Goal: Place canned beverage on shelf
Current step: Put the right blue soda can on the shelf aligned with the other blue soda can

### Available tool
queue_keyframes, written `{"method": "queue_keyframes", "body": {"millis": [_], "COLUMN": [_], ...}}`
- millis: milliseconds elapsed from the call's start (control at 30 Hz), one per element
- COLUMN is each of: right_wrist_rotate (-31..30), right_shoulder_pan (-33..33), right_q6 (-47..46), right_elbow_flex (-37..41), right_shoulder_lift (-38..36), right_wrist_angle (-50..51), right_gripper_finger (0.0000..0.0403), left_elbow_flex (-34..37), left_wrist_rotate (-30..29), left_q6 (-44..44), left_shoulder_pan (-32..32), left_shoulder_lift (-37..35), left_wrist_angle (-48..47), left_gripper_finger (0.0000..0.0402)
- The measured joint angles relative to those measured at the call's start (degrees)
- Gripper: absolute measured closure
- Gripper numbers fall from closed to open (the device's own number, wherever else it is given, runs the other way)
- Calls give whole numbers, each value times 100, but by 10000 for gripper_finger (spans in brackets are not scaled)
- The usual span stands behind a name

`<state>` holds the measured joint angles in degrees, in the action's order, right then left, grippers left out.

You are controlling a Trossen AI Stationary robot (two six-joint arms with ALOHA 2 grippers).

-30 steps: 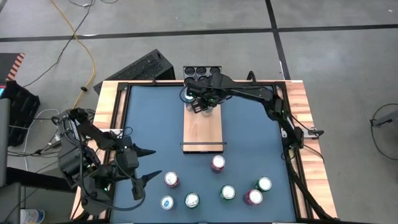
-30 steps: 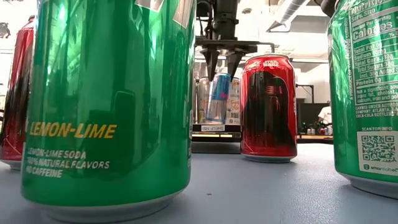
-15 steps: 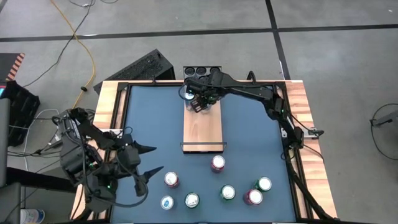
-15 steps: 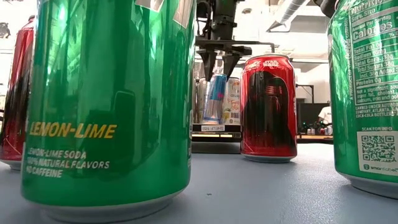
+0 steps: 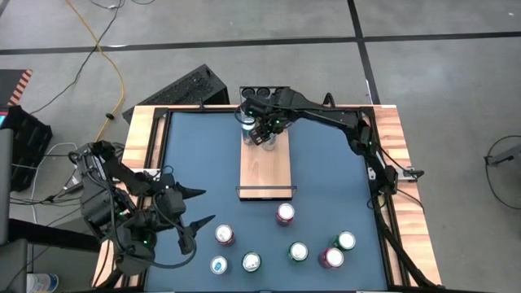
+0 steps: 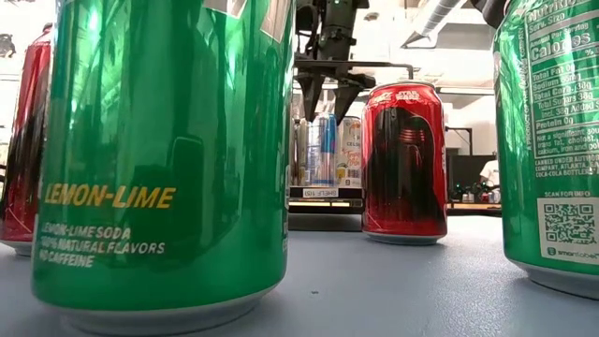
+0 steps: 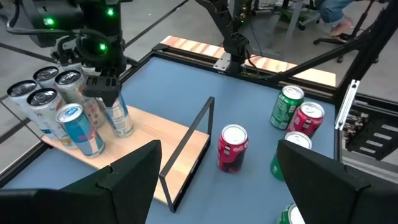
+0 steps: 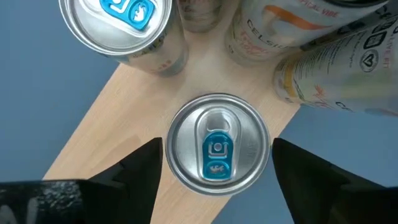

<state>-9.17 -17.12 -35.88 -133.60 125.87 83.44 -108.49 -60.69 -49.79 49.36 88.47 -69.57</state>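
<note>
The shelf [image 5: 266, 167] is a pale wood plank with a black wire rail at its near end, lying in the middle of the blue table. Several cans stand on their bases at its far end. My right gripper [image 8: 217, 165] is open over the nearest of these, a slim silver-and-blue can [image 8: 217, 149]. Its fingers stand on either side of the can's top without touching it. This can also shows upright in the low view [image 6: 324, 150]. My left gripper [image 5: 191, 220] is open and empty above the table's near left.
Several loose cans stand on the table near its front edge, among them a red one [image 5: 285, 213] just before the shelf's rail [image 7: 189, 140] and green ones [image 5: 299, 251]. Black-topped cans stand at the shelf's far end.
My right gripper has shifted a little toward the table's far-left corner over the shelf's far end, and its fingers have spread. The slim blue can, tilted between the fingers a second ago, now stands upright on the shelf among the other cans.
</note>
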Motion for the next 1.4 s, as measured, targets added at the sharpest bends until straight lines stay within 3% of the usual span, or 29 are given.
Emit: {"method": "queue_keyframes", "body": {"millis": [267, 500, 767, 1100, 1400], "right_wrist_rotate": [-385, -438, -431, -370, 350], "right_shoulder_pan": [66, 480, 603, 147, -101], "right_q6": [818, 4621, 7208, 7690, 7980], "right_elbow_flex": [-79, -83, -83, -79, -79], "right_shoulder_lift": [-333, -692, -573, -361, -361], "right_wrist_angle": [144, 163, 62, -51, -111], "right_gripper_finger": [116, 116, 117, 117, 117], "left_elbow_flex": [0, 0, 0, 0, 0], "left_wrist_rotate": [-2, -34, -86, 2, 23], "left_q6": [67, 67, 60, -40, -45], "left_shoulder_pan": [3, 1, -81, -305, -450], "left_shoulder_lift": [0, 0, 0, 0, 0], "left_wrist_angle": [-11, -53, -56, -191, -220], "left_gripper_finger": [97, 97, 97, 97, 97]}}
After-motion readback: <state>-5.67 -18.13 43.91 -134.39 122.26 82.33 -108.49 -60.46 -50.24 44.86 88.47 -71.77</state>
